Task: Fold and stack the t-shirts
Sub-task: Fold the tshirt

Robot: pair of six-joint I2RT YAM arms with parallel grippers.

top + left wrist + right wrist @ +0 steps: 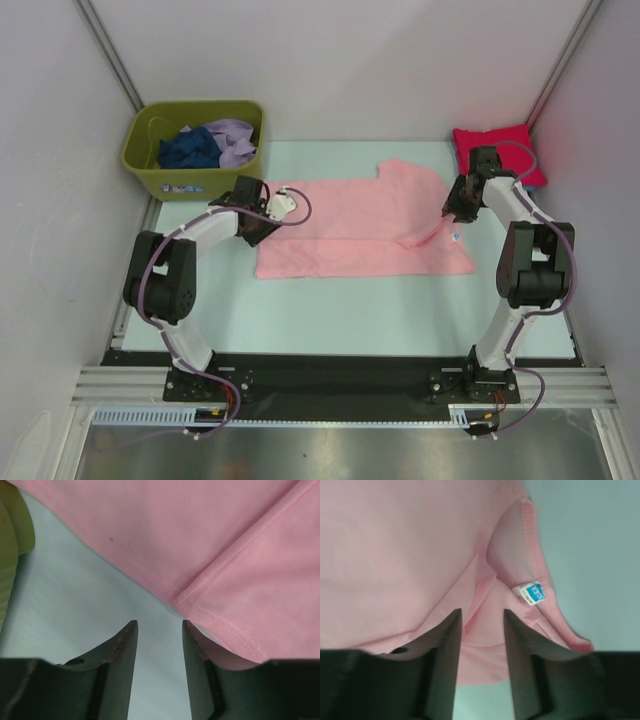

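Closest to the lens, left tool with fingers parted and nothing between them, over bare counter just off the hem of the pink shirt, all the cloth off to its right. Right tool likewise parted and gripping nothing, low over the collar end beside the blue tag. Shirt mid-counter with its near side already folded over, long axis running left to right with one tool at each end, so most likely a fold along that axis next, each end nearest its own arm.
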